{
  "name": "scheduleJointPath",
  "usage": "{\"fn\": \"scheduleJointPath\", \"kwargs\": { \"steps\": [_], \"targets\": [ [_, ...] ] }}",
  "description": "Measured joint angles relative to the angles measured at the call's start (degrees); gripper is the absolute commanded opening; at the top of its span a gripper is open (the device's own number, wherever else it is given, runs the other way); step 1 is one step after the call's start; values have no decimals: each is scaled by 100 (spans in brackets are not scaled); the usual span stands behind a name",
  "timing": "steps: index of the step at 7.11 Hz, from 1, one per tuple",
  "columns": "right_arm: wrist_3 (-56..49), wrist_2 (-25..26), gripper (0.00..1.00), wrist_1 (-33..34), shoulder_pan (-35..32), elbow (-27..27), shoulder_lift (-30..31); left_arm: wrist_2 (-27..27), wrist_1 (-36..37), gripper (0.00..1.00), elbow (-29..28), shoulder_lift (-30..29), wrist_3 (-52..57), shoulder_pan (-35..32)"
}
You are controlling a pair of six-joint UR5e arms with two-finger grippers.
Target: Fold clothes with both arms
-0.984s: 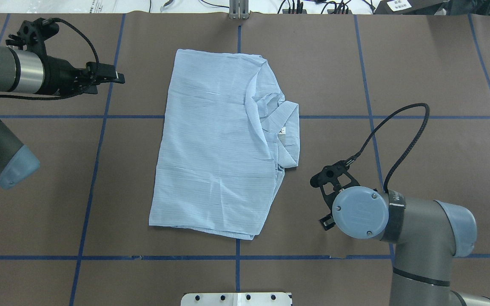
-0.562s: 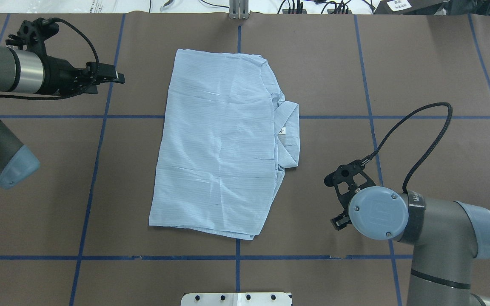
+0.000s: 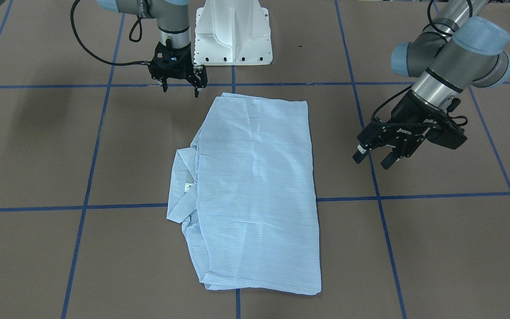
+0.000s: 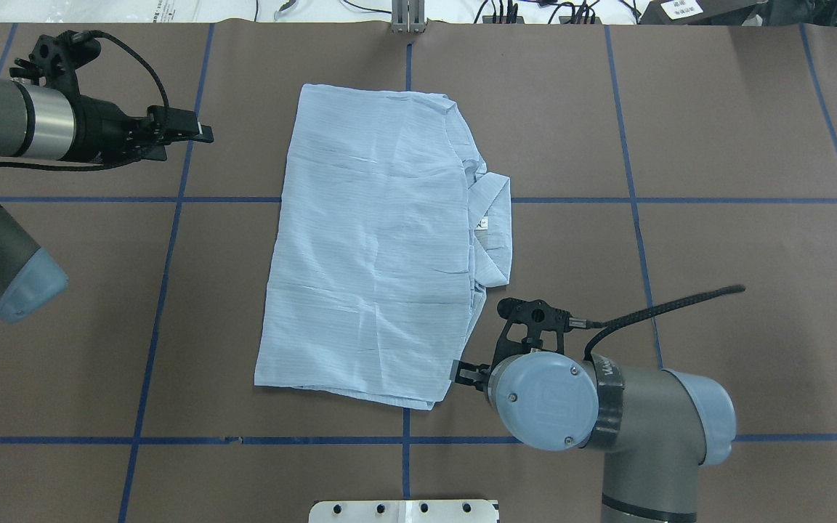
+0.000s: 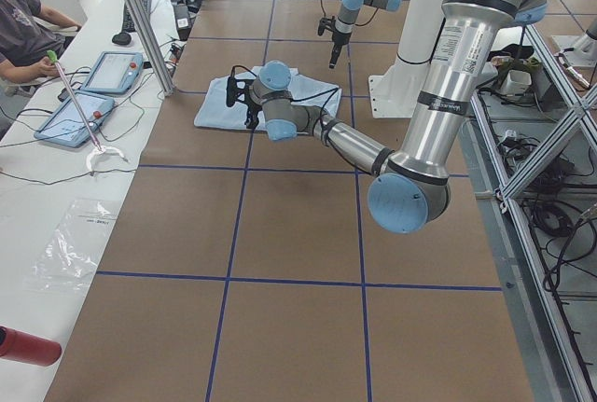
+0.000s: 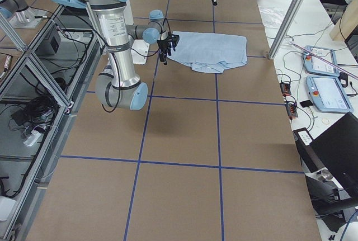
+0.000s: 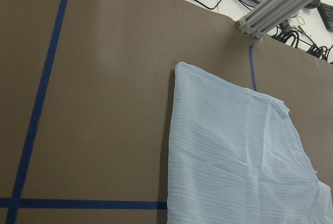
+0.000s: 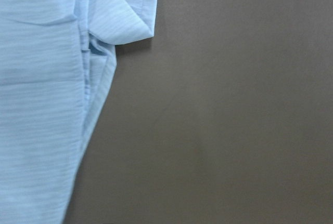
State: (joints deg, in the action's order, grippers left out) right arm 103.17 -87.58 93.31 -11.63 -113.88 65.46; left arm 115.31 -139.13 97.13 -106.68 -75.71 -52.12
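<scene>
The pale-blue striped shirt (image 4: 375, 247) lies folded into a rough rectangle on the brown table, and also shows in the front view (image 3: 255, 186). Its collar (image 4: 497, 218) with the white label sticks out on the robot's right side. My right gripper (image 4: 462, 374) is open and empty, pointing down just beside the shirt's near right corner (image 3: 180, 90). Its wrist view shows the shirt's edge (image 8: 41, 104) and bare table. My left gripper (image 4: 200, 133) is open and empty, hovering left of the shirt's far left corner (image 3: 372, 160), apart from it.
The white pedestal base (image 3: 233, 35) stands at the table's near edge, behind the shirt. Blue tape lines (image 4: 171, 200) cross the brown cover. An aluminium post (image 4: 407, 18) stands at the far edge. Tablets (image 5: 93, 94) and an operator are beyond it.
My right arm swung left toward the shirt's near right corner and its wrist turned. A raised fold by the collar settled flat. The left arm stayed still.
</scene>
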Motion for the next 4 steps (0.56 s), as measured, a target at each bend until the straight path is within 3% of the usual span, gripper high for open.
{"fn": "scheduleJointPath", "kwargs": {
  "steps": [2, 4],
  "targets": [
    [2763, 345, 98, -1057, 141, 403, -146, -8, -6, 100, 7, 48, 9, 5],
    [4192, 474, 96, -1404, 157, 588, -254, -135, -8, 100, 15, 72, 12, 24]
  ]
}}
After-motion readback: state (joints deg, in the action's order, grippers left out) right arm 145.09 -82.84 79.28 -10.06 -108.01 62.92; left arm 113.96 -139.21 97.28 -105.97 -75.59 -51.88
